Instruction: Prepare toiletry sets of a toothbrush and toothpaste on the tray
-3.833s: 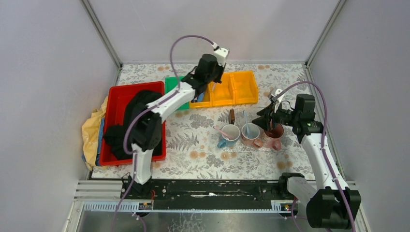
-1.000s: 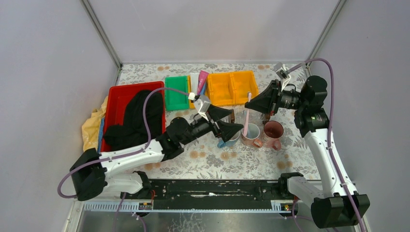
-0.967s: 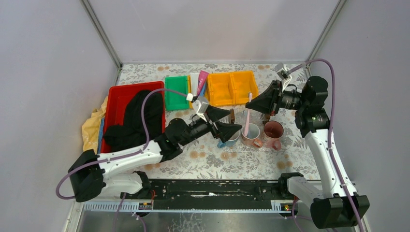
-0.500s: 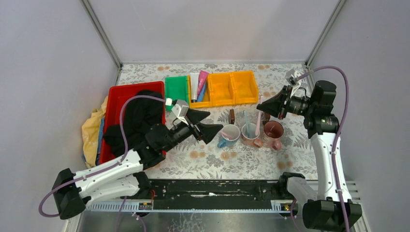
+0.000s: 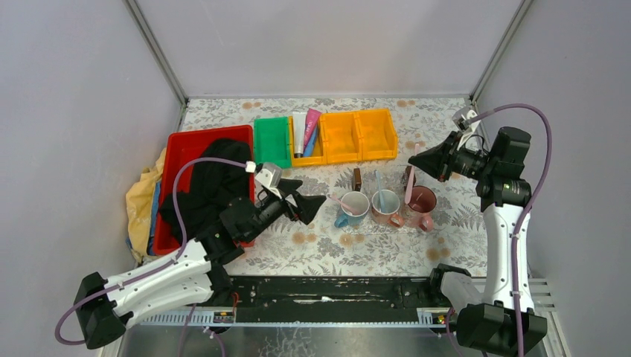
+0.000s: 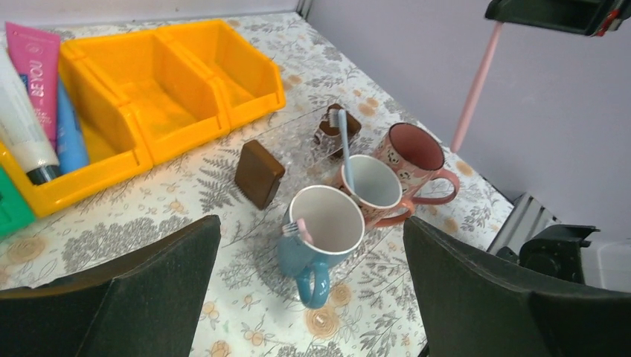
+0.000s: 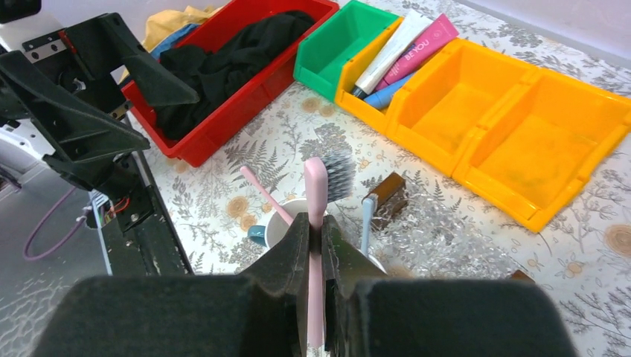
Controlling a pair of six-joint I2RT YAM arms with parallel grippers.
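My right gripper point(image 5: 413, 160) point(image 7: 315, 223) is shut on the whitish-pink toothbrush point(image 5: 408, 184) point(image 7: 315, 186) point(image 6: 474, 82), held near its head. Its handle hangs by the left rim of the maroon mug point(image 5: 422, 201). A pink toothbrush point(image 5: 338, 199) point(image 6: 301, 229) leans in the blue mug point(image 5: 351, 208). A light blue one point(image 5: 378, 184) point(image 6: 344, 137) stands in the peach mug point(image 5: 385, 206). The mugs stand on a clear bubbly tray point(image 6: 298, 145). Toothpaste tubes point(image 5: 306, 132) point(image 6: 33, 97) lie in the yellow bin's left compartment. My left gripper point(image 5: 306, 195) point(image 6: 310, 223) is open and empty, left of the blue mug.
A red bin point(image 5: 175, 149) holding black cloth sits at the left, with yellow fabric point(image 5: 145, 197) beside it. A green bin point(image 5: 271, 141) and yellow bins point(image 5: 357, 134) line the back. Brown blocks point(image 5: 357, 178) point(image 6: 327, 123) stand behind the mugs. Walls close in on three sides.
My right gripper carried the toothbrush rightward from over the peach mug to the maroon mug. My left arm drew back from the blue mug toward the near left, still open.
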